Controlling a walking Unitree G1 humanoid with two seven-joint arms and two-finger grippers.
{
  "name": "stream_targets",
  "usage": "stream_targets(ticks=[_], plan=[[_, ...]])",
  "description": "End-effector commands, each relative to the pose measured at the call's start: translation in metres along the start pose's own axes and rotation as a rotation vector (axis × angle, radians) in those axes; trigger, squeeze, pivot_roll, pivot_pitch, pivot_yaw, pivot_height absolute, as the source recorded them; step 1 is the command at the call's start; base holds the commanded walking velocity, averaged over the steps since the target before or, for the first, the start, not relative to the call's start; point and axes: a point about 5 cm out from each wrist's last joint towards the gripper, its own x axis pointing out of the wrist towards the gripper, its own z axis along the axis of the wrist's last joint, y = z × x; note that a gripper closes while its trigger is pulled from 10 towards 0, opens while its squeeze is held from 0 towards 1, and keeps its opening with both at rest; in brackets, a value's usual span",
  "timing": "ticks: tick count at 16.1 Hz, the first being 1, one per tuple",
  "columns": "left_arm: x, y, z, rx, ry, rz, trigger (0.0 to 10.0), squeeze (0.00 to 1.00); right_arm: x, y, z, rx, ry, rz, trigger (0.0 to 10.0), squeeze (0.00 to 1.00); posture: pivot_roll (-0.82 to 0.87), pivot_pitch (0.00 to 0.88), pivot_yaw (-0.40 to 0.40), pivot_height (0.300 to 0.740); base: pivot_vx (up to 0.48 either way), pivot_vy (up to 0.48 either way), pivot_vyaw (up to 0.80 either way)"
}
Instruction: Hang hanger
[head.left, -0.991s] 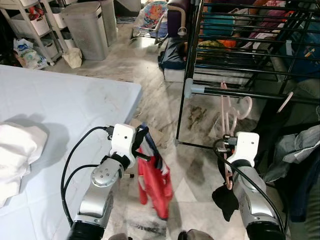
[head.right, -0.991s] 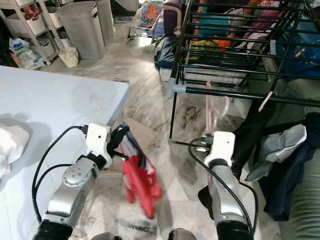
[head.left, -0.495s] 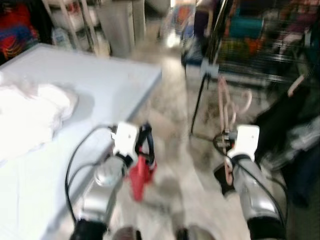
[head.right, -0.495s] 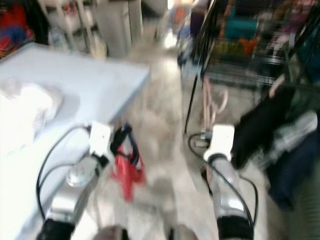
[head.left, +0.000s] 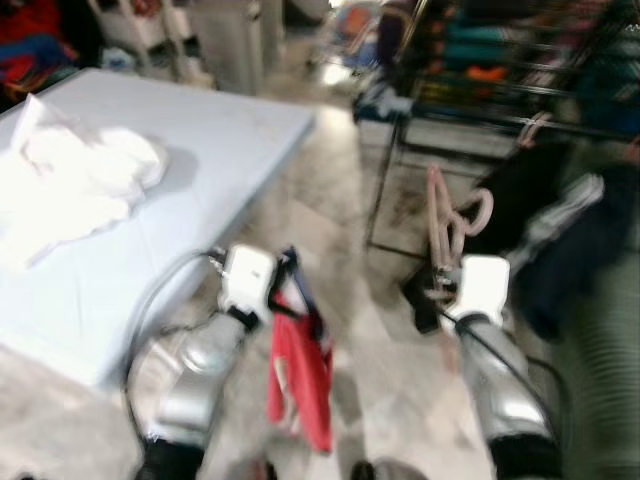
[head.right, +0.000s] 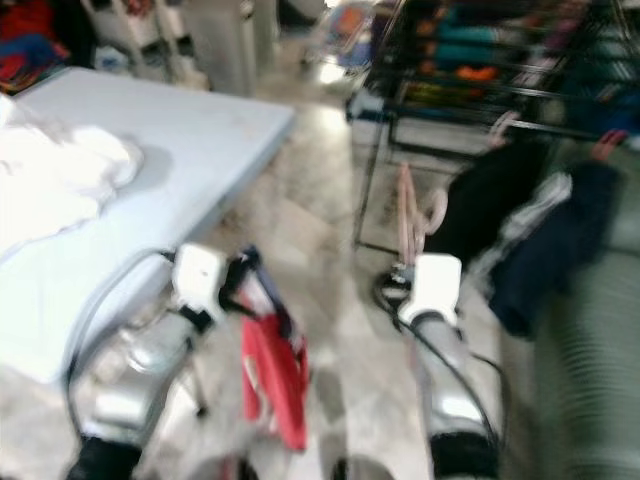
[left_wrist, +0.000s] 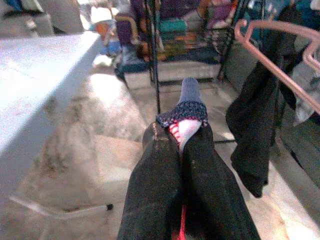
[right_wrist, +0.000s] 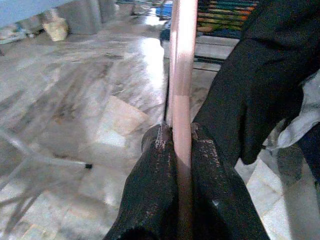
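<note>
Marble floor, rack (head.left: 520, 95) ahead-right: your right gripper (right_wrist: 181, 137) pinches the upright hanger (head.left: 445, 225), nearer; left gripper (left_wrist: 181, 142) clamps the red garment (head.left: 303, 375).

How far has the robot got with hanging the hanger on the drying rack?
Done: both pick-ups. The right hand is shut on the pink hanger, and the left hand is shut on the red garment, which dangles over the floor.
In hand: carrying both beside the black drying rack.
Left: the hanger's hook is not over any rack bar yet, so the hanging itself remains.
</note>
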Motion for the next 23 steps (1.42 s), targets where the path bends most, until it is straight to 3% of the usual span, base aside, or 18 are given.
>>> stream_targets(ticks=[1, 4, 10, 15, 23], plan=[[0.002, -0.001, 0.007, 0.0, -0.035, -0.004, 10.0, 0.0, 0.003, 0.001, 0.007, 0.001, -0.023, 0.001, 10.0, 0.0, -0.05, 0.0, 0.025, 0.74, 0.0, 0.0, 0.0], [0.002, -0.001, 0.006, -0.027, -0.03, 0.006, 10.0, 0.0, 0.005, 0.002, 0.01, 0.019, -0.029, 0.006, 10.0, 0.0, -0.05, 0.0, 0.021, 0.74, 0.0, 0.0, 0.0], [0.004, -0.004, 0.006, -0.078, -0.022, -0.006, 10.0, 0.0, 0.009, 0.007, 0.012, 0.028, -0.025, 0.02, 10.0, 0.0, -0.05, 0.0, 0.022, 0.74, 0.0, 0.0, -0.8], [0.006, -0.01, 0.004, -0.069, -0.016, -0.028, 10.0, 0.0, 0.012, 0.017, 0.013, 0.026, -0.028, 0.053, 10.0, 0.0, -0.06, 0.0, 0.022, 0.74, 0.0, 0.0, -0.8], [0.006, -0.008, 0.003, -0.059, -0.012, -0.032, 10.0, 0.0, 0.011, 0.015, 0.01, 0.025, -0.022, 0.046, 10.0, 0.0, -0.06, 0.0, 0.023, 0.74, 0.0, 0.0, -0.8]])
